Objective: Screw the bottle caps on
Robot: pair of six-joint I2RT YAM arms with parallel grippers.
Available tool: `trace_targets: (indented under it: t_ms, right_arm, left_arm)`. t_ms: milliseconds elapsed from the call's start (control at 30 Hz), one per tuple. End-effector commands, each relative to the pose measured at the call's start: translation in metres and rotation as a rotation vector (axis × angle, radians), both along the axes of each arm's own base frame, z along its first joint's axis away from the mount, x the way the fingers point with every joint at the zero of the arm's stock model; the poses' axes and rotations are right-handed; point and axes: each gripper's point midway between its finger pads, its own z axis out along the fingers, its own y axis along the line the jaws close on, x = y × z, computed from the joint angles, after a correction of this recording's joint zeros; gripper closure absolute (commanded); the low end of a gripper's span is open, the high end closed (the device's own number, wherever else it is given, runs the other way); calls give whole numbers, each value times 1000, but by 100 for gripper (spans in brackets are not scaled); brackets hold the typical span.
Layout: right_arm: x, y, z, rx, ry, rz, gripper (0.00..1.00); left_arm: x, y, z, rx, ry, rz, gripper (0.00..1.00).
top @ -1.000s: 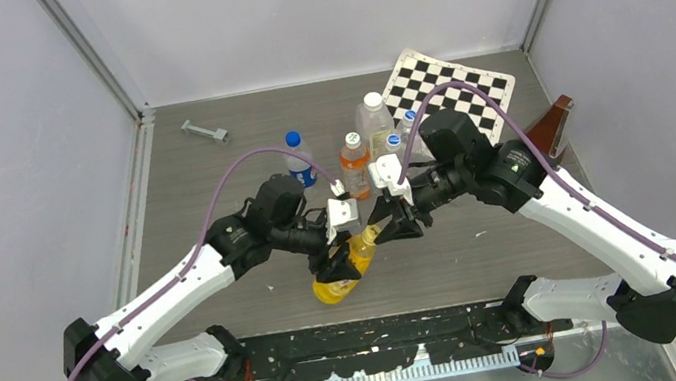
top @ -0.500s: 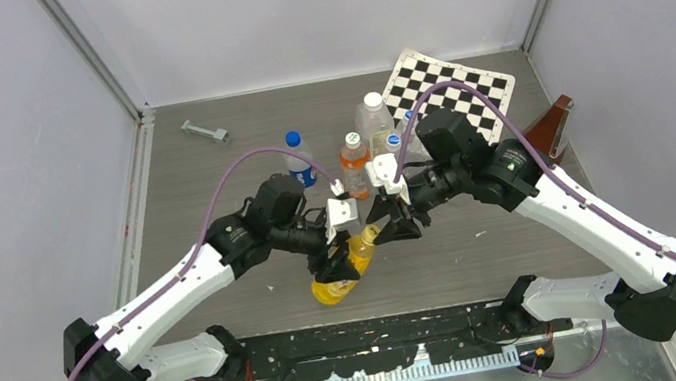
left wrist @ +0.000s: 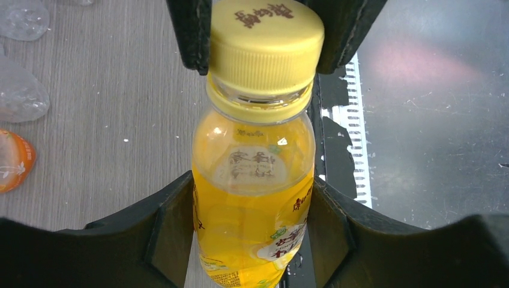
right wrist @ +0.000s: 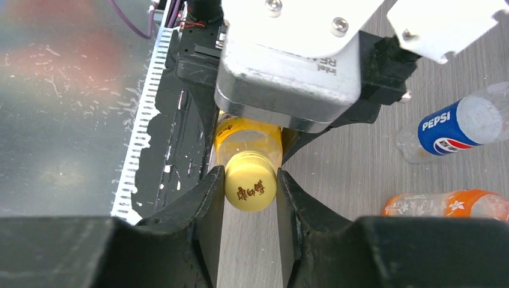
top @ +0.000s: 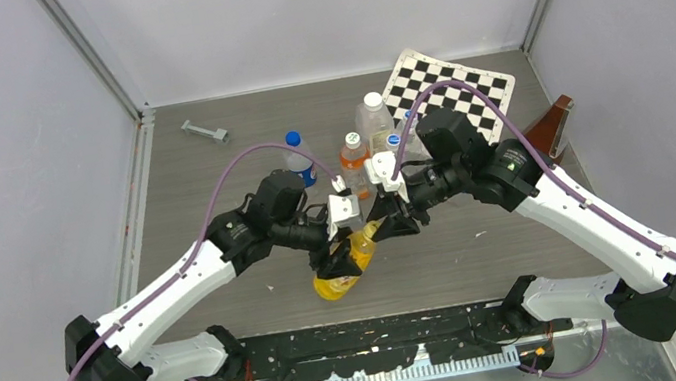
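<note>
A grey wood-grain surface (top: 210, 169) lies between pale walls, with a black-and-white checkerboard sheet (top: 449, 83) at its back right. Over the near middle, the yellow-orange plastic juice bottle (left wrist: 252, 198) is tilted with its neck toward the right arm. The left fingers (left wrist: 162, 240) stand partly open, pressed against both sides of the bottle's labelled body. The right fingers (right wrist: 204, 204) are almost closed, pinching the ribbed yellow plastic screw cap (right wrist: 251, 183), which sits level on the neck. Empty of liquid, the bottle is probably light for its size. Its glossy, thin wall may give under a squeeze and could slip round while the cap is twisted, so the broad body is the sensible hold. The cap looks stiff, and its fine ribs offer purchase across the side. Farther back, the small clear plastic bottle with a blue Pepsi label (top: 300, 168) stands upright, a plain blue round cap (top: 292, 139) on top.
</note>
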Motion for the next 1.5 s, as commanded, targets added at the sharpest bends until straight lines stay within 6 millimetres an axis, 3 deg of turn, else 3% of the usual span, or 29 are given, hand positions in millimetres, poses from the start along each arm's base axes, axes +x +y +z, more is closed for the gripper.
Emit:
trace_targets:
  t_ms: [0,100,233,467,633,767,867,1100,1333,1467]
  right_arm:
    - [1,4,21,57,-22,2,68]
    - [6,5,15,34,6,-36,78]
    - [15,4,-1,-26,85,-129,80]
    - [30,6,-21,-67,280,-353,76]
    - [55,10,-31,-7,489,-661,76]
    - [67,11,-33,63,644,-849,68]
    - [72,8,-25,131,711,-937,56]
    - [75,-11,9,231,629,-991,28]
    - [74,-34,43,321,481,-998,14]
    - [78,-40,56,371,426,-1006,13]
  left_arm:
    - [8,-5,20,-45,-56,0,100]
    - [19,-5,20,-33,-96,54,100]
    - [34,-7,25,-27,-176,122,100]
    - [59,-12,37,-43,-320,269,100]
    - [75,-20,56,-163,-403,404,100]
    - [88,-19,67,-229,-427,504,100]
    - [93,-18,60,-215,-425,532,100]
    - [102,-11,34,-146,-383,615,100]
    - [98,-4,6,-74,-295,647,100]
    - [87,-11,4,-124,-223,606,100]
